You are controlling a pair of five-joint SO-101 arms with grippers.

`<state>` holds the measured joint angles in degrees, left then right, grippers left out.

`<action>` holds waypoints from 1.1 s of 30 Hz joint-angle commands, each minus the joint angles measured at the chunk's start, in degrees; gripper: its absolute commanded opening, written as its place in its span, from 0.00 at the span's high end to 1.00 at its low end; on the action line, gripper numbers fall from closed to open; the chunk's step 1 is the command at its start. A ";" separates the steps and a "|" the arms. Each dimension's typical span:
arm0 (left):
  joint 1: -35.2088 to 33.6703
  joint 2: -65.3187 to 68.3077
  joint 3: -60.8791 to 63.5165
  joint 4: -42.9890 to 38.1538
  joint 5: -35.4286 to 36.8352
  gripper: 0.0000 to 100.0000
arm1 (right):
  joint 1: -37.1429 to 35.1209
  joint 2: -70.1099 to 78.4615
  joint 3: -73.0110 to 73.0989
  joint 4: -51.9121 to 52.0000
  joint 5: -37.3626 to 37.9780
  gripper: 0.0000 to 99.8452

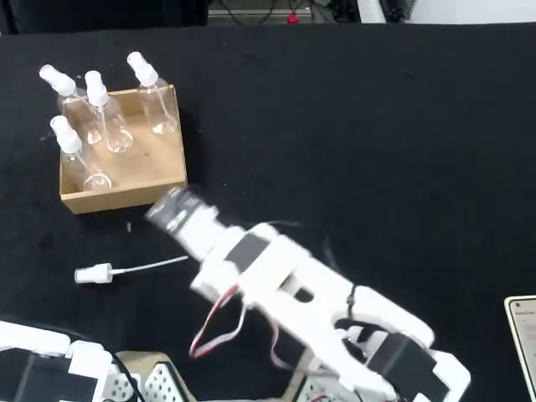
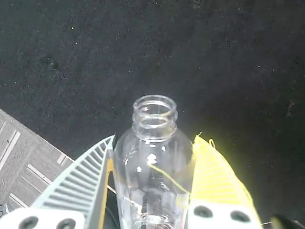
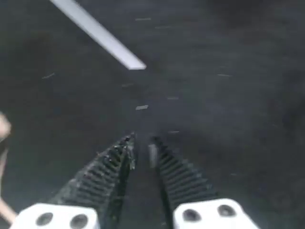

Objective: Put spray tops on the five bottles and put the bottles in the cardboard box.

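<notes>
Four bottles with spray tops fitted stand upright inside the cardboard box; three are along the box's far side and one is by its near wall.

Fifth bottle: clear, with its neck open and no top on it. It is clamped between the two fingers of the left gripper, one pressed to each side of its body. It is held above the black table, close to a table edge with floor boarding showing beyond. Its place relative to the cardboard box cannot be told from these views.

Loose spray top: lies flat on the table in front of the cardboard box, apart from its near wall. Its thin dip tube points away from the head, roughly parallel to that wall.

Right arm: stretches across the table toward the cardboard box, its blurred tip just beside the box's near corner and between the box and the loose spray top. The right gripper has dark ribbed fingers that are narrowly parted with a slim gap at the tips, hanging over the table. A pale straight strip lies ahead of them, too blurred to identify.

Left arm: its white body sits well apart from the cardboard box, on the near side of it.
</notes>
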<state>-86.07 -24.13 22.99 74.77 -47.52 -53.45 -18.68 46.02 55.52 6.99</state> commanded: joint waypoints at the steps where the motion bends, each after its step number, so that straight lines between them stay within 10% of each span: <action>1: 0.57 -0.97 -3.56 -0.53 0.53 0.90 | -9.32 -2.15 -6.73 0.09 0.62 0.80; 33: 0.31 -0.97 -3.38 -0.53 0.35 0.90 | -6.42 30.20 -28.44 -11.25 15.91 0.81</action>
<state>-85.98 -24.13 22.99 74.77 -47.52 -60.92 11.47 21.14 45.58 22.46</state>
